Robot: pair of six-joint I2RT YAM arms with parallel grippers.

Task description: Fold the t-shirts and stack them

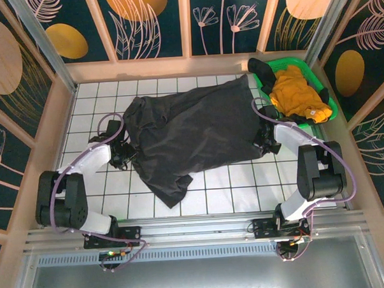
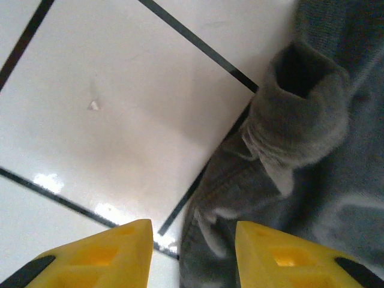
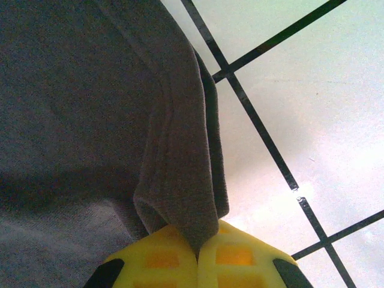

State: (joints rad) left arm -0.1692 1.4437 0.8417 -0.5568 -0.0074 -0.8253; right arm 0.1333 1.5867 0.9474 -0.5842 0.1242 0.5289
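Folding is barely beginning: the charcoal t-shirt (image 1: 191,134) is lying rumpled on the table (image 1: 245,186), with the right gripper (image 3: 198,255) pinching its edge and the left gripper (image 2: 192,240) spread at the opposite edge. The mustard t-shirt (image 1: 298,91) is sitting unfolded in the green tray (image 1: 284,63).

White-tiled table (image 1: 232,180), dark grid lines throughout, carries one charcoal grey t-shirt (image 1: 191,134) lying crumpled across its middle, with a green tray (image 1: 290,60) standing just beside that shirt's far right corner, at the table's far edge.
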